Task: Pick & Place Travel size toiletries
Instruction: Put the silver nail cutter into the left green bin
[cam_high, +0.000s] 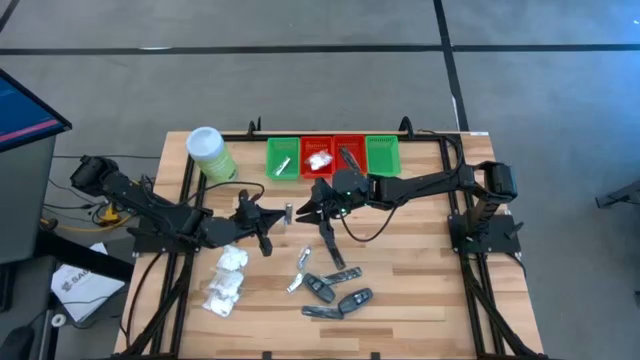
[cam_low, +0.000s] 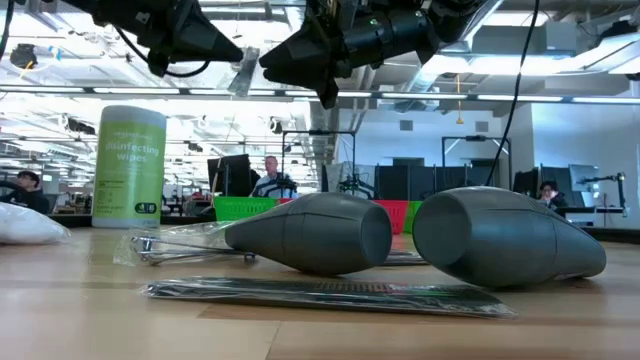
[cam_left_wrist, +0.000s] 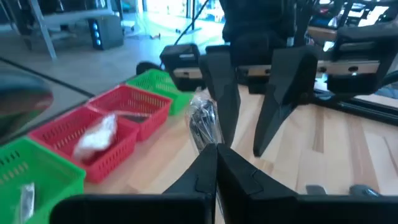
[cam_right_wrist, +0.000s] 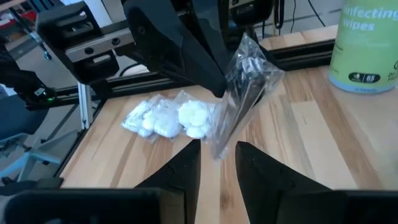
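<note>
Open-plan lab, monitors (cam_low: 232, 172), seated people (cam_low: 270, 177) (background), ceiling strip lights (cam_low: 560, 97)

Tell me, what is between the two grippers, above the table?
A clear packet with a metal nail clipper hangs between the left gripper and the right gripper; the right wrist view shows it best.
</note>
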